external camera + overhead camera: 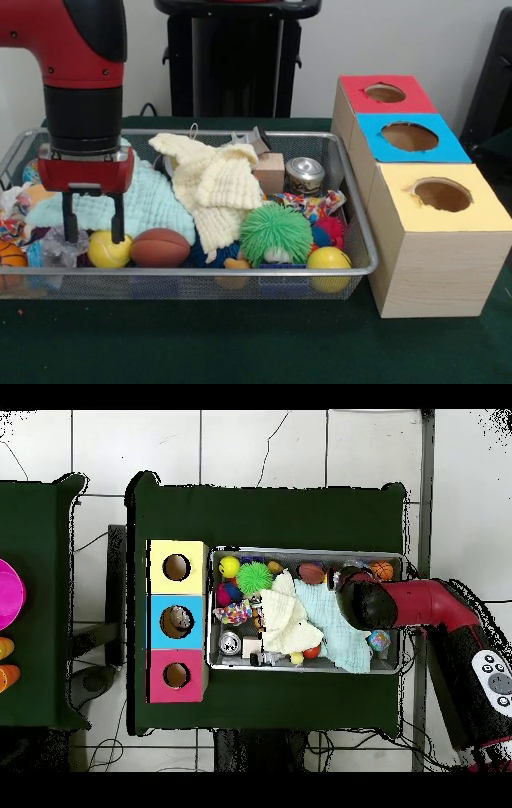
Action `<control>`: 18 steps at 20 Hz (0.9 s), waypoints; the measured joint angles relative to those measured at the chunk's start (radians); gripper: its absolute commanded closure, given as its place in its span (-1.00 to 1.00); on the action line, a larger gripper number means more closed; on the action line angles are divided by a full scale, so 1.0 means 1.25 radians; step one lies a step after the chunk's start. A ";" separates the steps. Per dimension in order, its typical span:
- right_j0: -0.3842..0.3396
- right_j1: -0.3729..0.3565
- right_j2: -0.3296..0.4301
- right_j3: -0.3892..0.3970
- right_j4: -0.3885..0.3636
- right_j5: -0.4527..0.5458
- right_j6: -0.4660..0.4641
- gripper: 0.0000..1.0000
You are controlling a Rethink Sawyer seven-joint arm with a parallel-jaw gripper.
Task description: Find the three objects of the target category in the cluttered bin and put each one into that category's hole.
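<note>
1. The gripper [94, 238] hangs over the bin [360, 268], near its end farthest from the boxes [436, 240].
2. Its jaws are fully open and hold nothing.
3. A yellow ball [109, 250] sits in the bin just under the tips, with a brown football [160, 247] beside it.
4. A green fuzzy ball [275, 233] lies nearer the boxes.
5. The boxes stand right beside the bin, each with a round hole on top.

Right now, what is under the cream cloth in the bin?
The cream cloth drapes over the mint cloth and a blue item by the green fuzzy ball. A wood block pokes out behind. Whatever lies beneath its middle is covered.
</note>
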 measured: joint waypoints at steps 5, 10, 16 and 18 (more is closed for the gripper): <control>-0.024 0.006 0.028 -0.001 0.007 0.000 0.000 -1.00; -0.047 0.017 0.054 -0.004 0.009 0.000 0.000 -1.00; -0.069 0.010 0.070 -0.006 0.021 0.019 -0.003 -1.00; -0.076 -0.001 0.073 -0.006 0.033 0.041 -0.007 -1.00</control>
